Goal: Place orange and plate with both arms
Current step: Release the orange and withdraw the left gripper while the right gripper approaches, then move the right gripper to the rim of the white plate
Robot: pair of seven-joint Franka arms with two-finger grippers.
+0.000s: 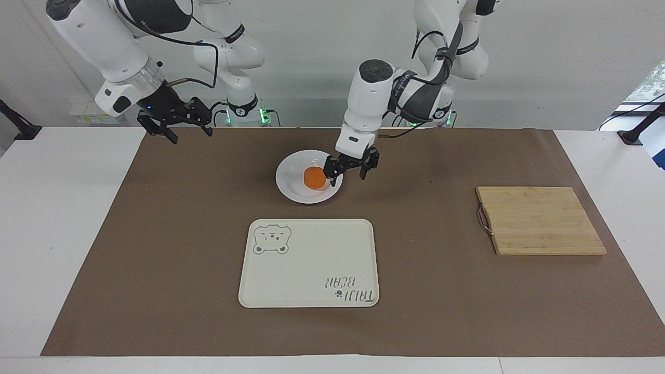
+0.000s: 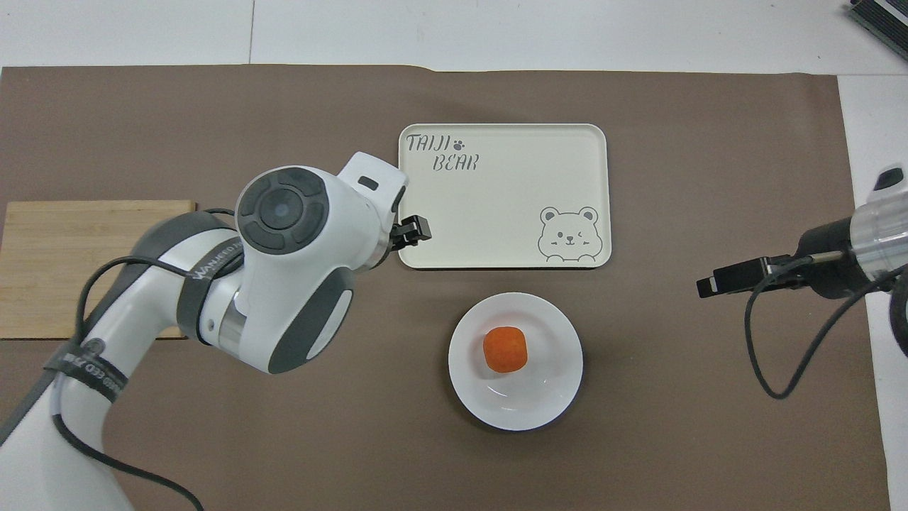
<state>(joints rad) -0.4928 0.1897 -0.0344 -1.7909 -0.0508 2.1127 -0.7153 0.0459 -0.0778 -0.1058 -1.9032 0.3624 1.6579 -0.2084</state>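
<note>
The orange [image 1: 314, 178] lies in the middle of the white plate [image 1: 291, 188], free of both grippers. In the overhead view the orange [image 2: 505, 349] and plate [image 2: 546, 406] show uncovered. My left gripper [image 1: 347, 176] is open and empty, raised just off the plate's rim toward the left arm's end of the table. In the overhead view only one of its black fingers [image 2: 415, 231] shows past the arm. My right gripper [image 1: 189, 135] is open and empty, up over the mat's corner at the right arm's end; it also shows in the overhead view [image 2: 738, 278].
The cream bear-print tray [image 1: 311, 259] lies on the brown mat, farther from the robots than the plate; it also shows in the overhead view [image 2: 511, 213]. A wooden cutting board [image 1: 540, 221] with a metal handle lies at the left arm's end [image 2: 71, 248].
</note>
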